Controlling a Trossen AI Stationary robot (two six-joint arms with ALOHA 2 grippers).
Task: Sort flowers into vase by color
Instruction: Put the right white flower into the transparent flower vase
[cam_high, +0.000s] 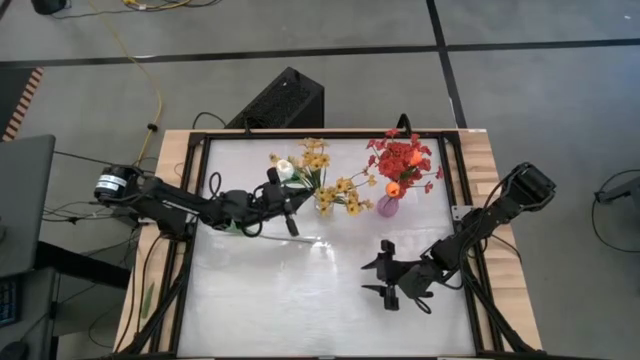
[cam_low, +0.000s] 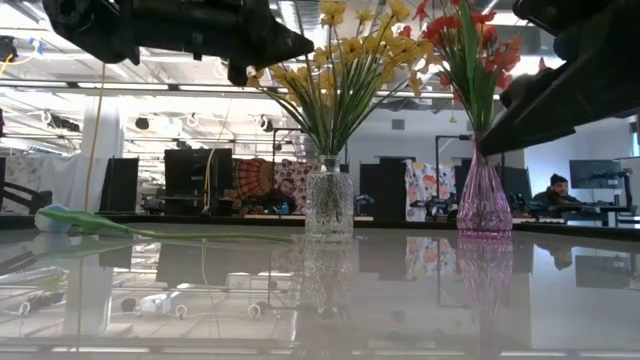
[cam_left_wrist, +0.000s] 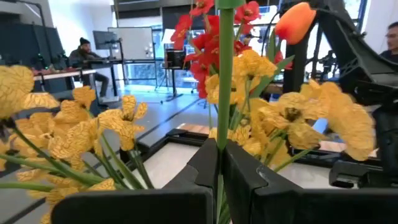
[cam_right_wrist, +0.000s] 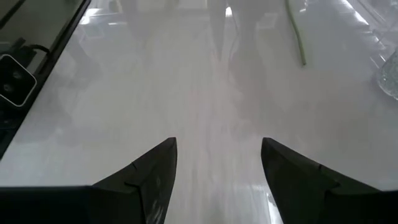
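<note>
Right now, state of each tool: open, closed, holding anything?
Left tool: closed on a green flower stem, near the yellow flowers.
Right tool: open, empty, above the bare table.

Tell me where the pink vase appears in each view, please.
High view: pink vase right of centre, under the red flowers.
Low view: right side, standing on the table.
Left wrist view: vase not visible.
Right wrist view: not in it.
Shared landmark: the red flowers, also in the left wrist view.

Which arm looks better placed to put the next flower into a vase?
The left. Its gripper is shut on a white tulip beside the clear vase; the right gripper hangs open and empty.
</note>
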